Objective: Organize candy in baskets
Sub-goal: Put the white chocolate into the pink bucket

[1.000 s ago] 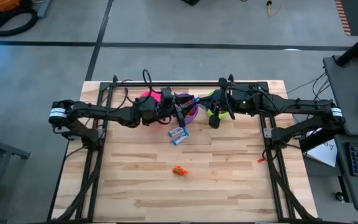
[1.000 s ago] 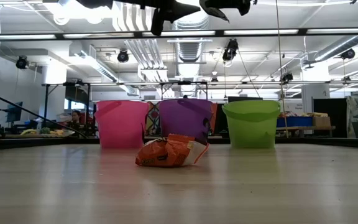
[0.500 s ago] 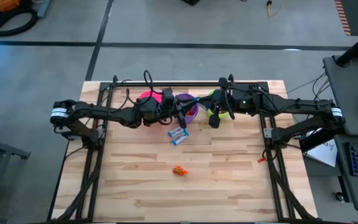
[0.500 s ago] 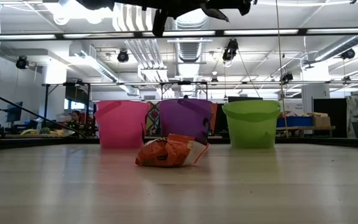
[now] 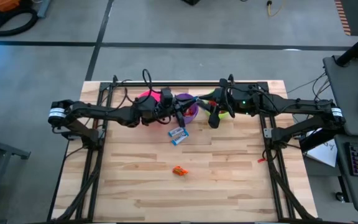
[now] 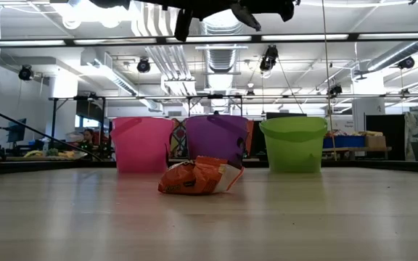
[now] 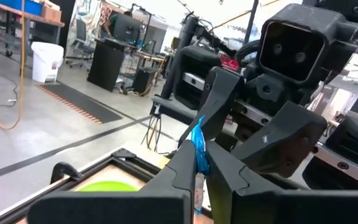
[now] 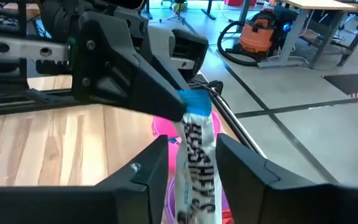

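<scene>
Gripping one blue end of a white bar [image 8: 197, 168], the left claw [image 7: 197, 163] is clamped tight, above the purple basket [image 5: 189, 107] at twelve o'clock on the tabletop [image 5: 229, 180]. The right claw [image 8: 191, 158] straddles the bar, jaws parted, not pinching. Light, crinkly and slick, it is best taken by the crimped end. Loose bars: blue [image 5: 178, 134], orange [image 5: 179, 170].

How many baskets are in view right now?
3, upright in one row: the pink basket at the left, the purple basket in the middle, the green basket at the right. None seems hidden.
</scene>
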